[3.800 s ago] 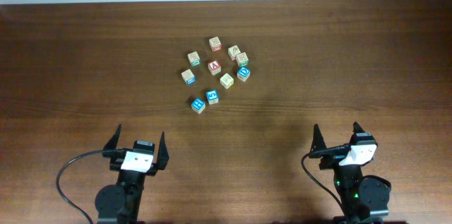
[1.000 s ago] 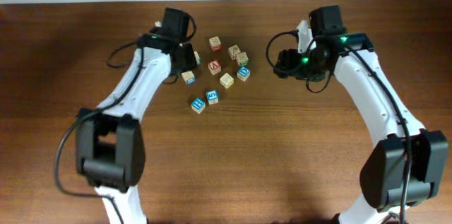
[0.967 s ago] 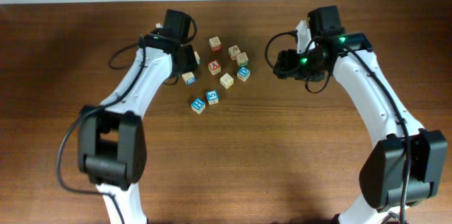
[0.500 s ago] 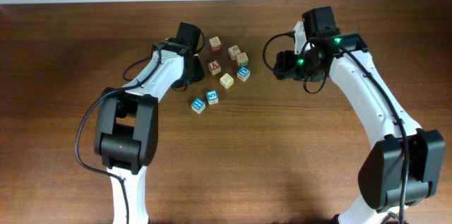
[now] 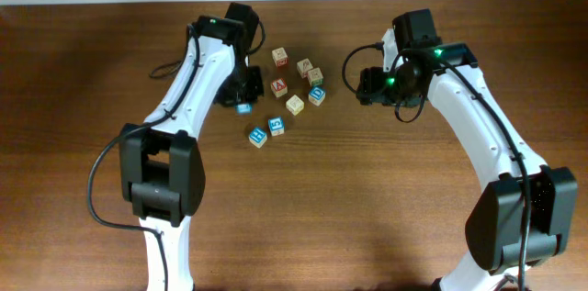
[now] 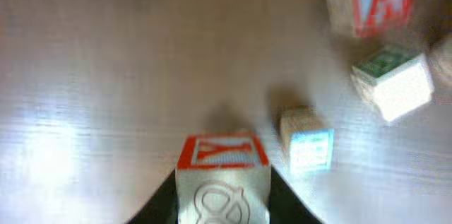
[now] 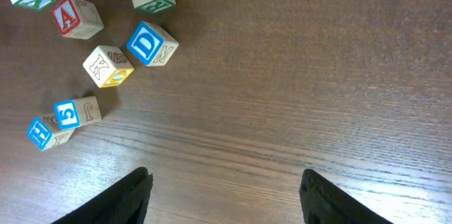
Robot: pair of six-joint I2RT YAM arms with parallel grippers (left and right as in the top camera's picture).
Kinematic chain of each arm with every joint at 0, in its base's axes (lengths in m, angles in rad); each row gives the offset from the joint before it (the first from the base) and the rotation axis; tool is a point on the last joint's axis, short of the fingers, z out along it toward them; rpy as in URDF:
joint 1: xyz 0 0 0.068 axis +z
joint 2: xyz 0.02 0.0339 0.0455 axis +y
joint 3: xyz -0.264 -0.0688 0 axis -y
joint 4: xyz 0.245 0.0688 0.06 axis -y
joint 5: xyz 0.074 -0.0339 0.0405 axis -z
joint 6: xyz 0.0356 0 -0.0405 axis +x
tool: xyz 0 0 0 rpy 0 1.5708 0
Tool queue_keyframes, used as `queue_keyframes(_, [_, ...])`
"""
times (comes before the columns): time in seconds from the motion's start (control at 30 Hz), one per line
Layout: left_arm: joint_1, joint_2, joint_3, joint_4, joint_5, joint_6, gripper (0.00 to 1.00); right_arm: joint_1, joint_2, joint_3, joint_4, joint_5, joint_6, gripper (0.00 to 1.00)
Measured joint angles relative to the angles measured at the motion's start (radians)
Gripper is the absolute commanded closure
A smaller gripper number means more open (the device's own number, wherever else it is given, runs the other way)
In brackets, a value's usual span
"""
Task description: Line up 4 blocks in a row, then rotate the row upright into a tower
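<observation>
My left gripper (image 6: 223,210) is shut on a wooden block (image 6: 222,181) with a red-framed top and an embossed front face; its dark fingers press both sides. In the overhead view this gripper (image 5: 243,85) sits at the left edge of the cluster with the held block's blue side showing at its fingertips. Just past it lies a blue-faced block (image 6: 305,140) (image 5: 243,107). The blue "H" block (image 5: 257,135) (image 7: 41,132) and blue "5" block (image 5: 276,126) (image 7: 70,113) lie side by side nearest the front. The yellow-faced block (image 5: 295,104) (image 7: 108,66) lies mid-cluster. My right gripper (image 7: 229,199) (image 5: 367,84) is open over bare wood, right of the cluster.
The red "A" cube (image 5: 279,87) (image 6: 371,1) and blue "D" cube (image 5: 317,95) (image 7: 150,43) are in the cluster, with a green-edged cube (image 5: 315,76) (image 6: 392,83) and other cubes (image 5: 279,56) behind. The wooden table (image 5: 413,190) ends at a pale strip along the far side.
The left arm has swung its wrist over the cluster's left edge, and its fingers have closed onto the red-framed block. The right arm has reached forward to the cluster's right side.
</observation>
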Motion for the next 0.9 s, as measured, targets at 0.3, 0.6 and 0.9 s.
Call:
queue_keyframes(0.3, [-0.169, 0.0, -0.126, -0.169, 0.047, 0.032, 0.95, 0.0, 0.001, 0.0, -0.019, -0.019, 0.0, 0.32])
queue_keyframes(0.6, [-0.291, 0.0, -0.37, -0.02, 0.094, 0.031, 0.61, 0.0, 0.001, 0.0, -0.019, -0.021, 0.0, 0.31])
queue_keyframes(0.9, [-0.276, -0.004, -0.322, -0.047, 0.093, 0.025, 0.15, 0.0, 0.001, 0.0, -0.019, -0.022, 0.0, 0.32])
